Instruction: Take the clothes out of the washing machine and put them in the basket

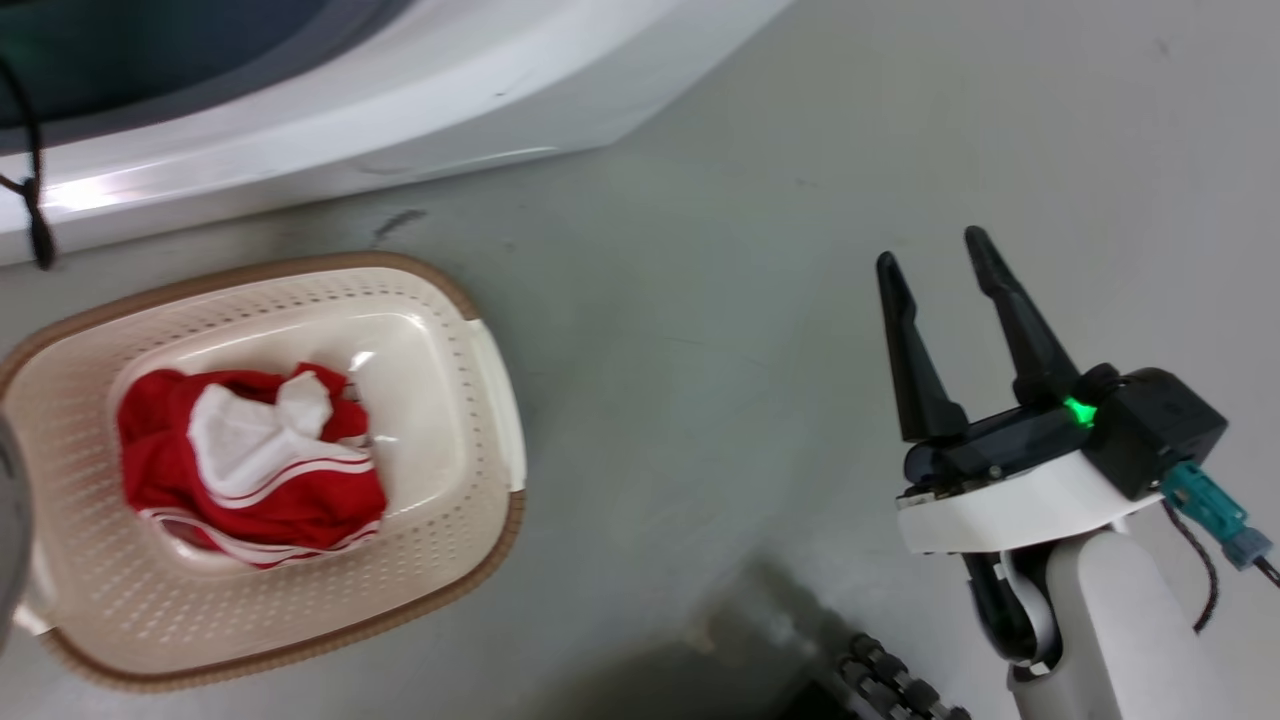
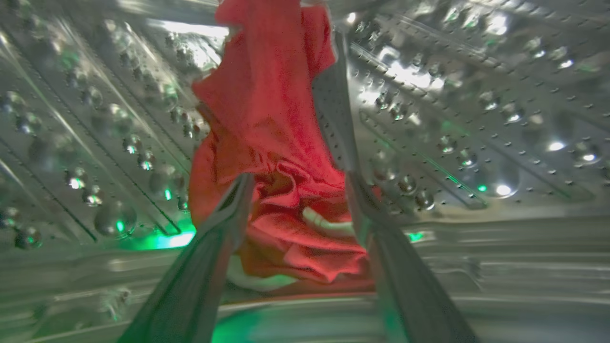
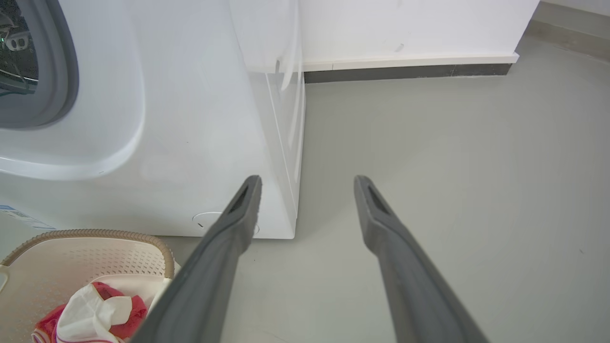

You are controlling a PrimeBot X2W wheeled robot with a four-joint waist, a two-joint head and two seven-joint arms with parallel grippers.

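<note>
The washing machine [image 1: 400, 110] stands on the grey floor [image 1: 700, 300], its white front running across the top of the head view. In the right wrist view its grey-rimmed porthole [image 3: 57, 71] shows at the upper left. Inside, the perforated steel drum [image 2: 476, 119] holds one garment: a red garment [image 2: 262, 119] with white parts, draped in a long fold against the drum wall and bunched up at its near end.

The basket [image 1: 110, 580] sits on the floor just in front of the washer, apart from it. It holds the red-and-white striped garment [image 1: 260, 460], crumpled into a heap on the basket's bottom, towards the left side.

The left gripper [image 2: 300, 178] is inside the drum with its two fingers spread wide. The bunched end of the red garment lies right between them, with fabric reaching both inner edges. The view is blurred, but the fingers are not closed on the cloth.

The right gripper [image 1: 930, 248] hangs over bare floor, well to the right of the basket — fingers parted, nothing between them. In its own wrist view the basket's corner sits at the lower left, beside its left finger [image 3: 224, 247].
</note>
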